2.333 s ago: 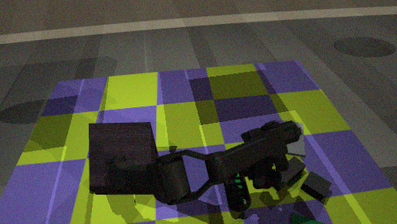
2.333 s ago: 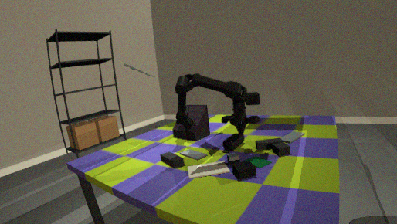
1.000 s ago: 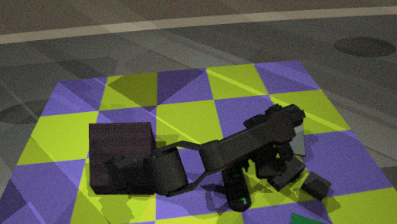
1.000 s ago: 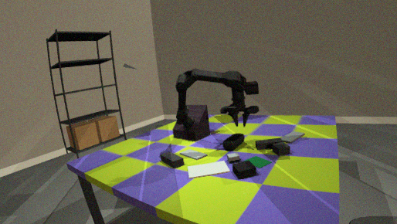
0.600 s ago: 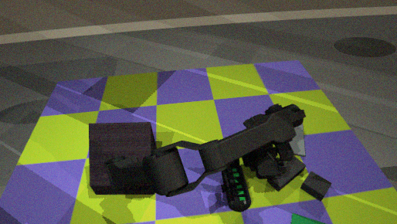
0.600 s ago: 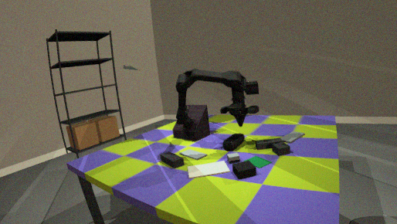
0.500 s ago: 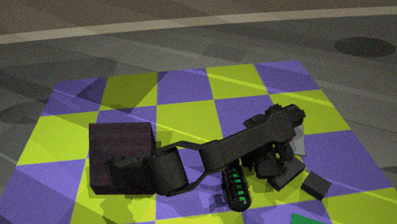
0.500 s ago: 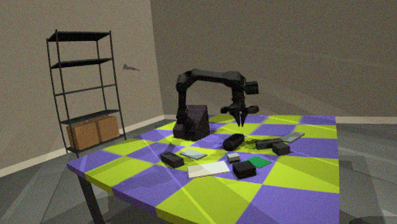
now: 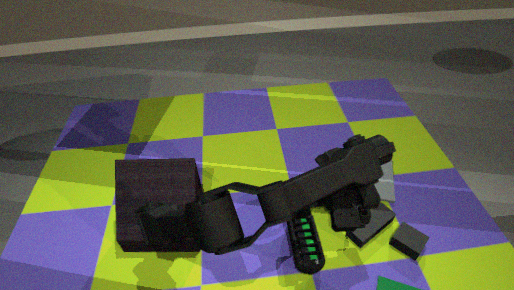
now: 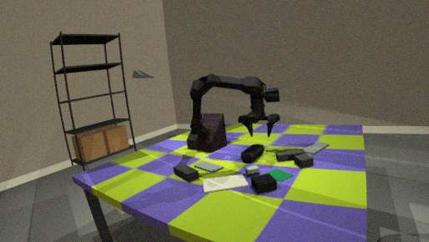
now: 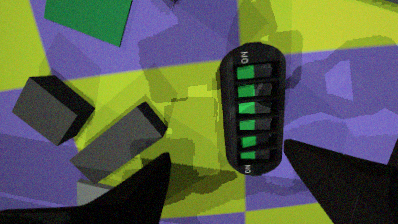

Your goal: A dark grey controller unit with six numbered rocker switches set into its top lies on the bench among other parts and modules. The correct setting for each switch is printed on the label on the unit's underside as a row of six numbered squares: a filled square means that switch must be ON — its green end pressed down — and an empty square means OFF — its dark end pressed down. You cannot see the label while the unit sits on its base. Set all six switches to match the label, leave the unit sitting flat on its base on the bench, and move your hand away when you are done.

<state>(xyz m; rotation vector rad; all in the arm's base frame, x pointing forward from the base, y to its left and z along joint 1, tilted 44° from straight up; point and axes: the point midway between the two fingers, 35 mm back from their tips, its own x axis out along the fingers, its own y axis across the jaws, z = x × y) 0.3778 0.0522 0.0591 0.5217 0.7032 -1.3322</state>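
Note:
The dark grey controller unit (image 9: 306, 245) (image 10: 252, 153) (image 11: 253, 107) lies on the checkered bench with its six rocker switches facing up. In the wrist view each switch shows a green end on the left and a dark end on the right; I cannot tell which ends are pressed down. The label underneath is hidden. My gripper (image 10: 260, 129) (image 11: 226, 152) is open and empty. It hangs well above the bench, over the unit and the gap beside it, touching nothing.
Two grey blocks (image 11: 47, 107) (image 11: 117, 142) lie left of the unit in the wrist view, with a green card (image 11: 90, 17) (image 10: 280, 174) beyond. A black block (image 10: 263, 183), a white sheet (image 10: 225, 183) and other small modules lie nearer the front. The arm's base (image 9: 155, 200) stands at the left.

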